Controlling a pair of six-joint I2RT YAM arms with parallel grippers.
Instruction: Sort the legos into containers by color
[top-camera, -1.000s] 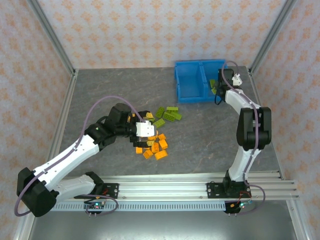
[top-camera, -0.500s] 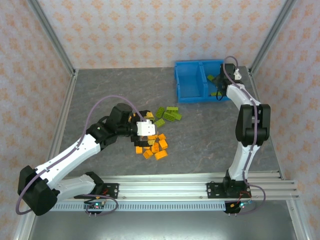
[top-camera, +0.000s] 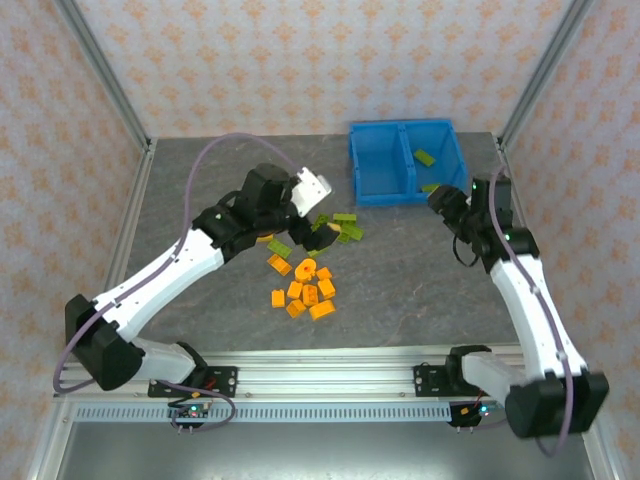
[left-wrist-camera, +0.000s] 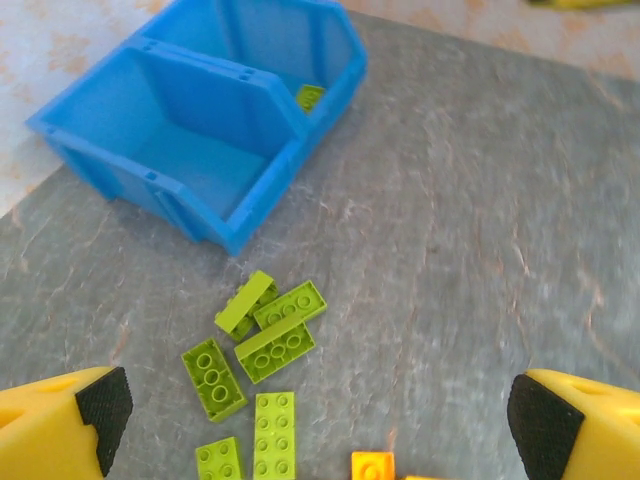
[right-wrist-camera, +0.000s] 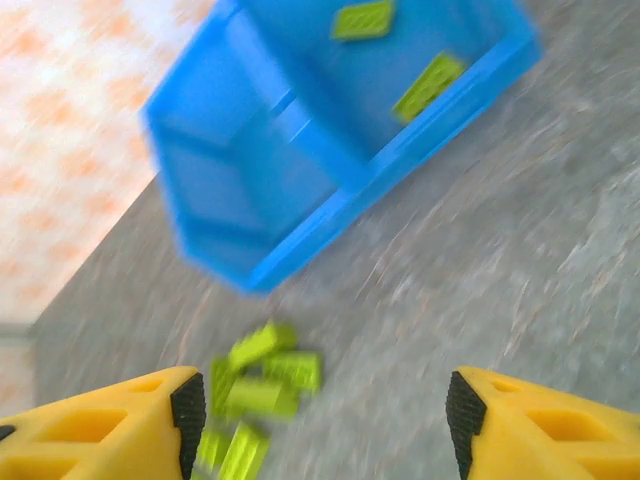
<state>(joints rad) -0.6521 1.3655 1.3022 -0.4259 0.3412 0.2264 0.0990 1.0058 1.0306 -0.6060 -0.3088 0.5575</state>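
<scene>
The left claw (left-wrist-camera: 322, 418) and right claw (right-wrist-camera: 325, 420) both gape wide, empty. Two green bricks (right-wrist-camera: 428, 85) lie in the blue bin's (top-camera: 380, 195) right compartment. Six loose green bricks (left-wrist-camera: 275, 350) cluster near it.

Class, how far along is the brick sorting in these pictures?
Done: two green bricks lie in the bin's right compartment. In hand: nothing; the left gripper, above the green pile, and the right gripper, near the bin, are both open and empty. Left: the green pile and the whole orange pile on the table; no orange is binned yet.
</scene>
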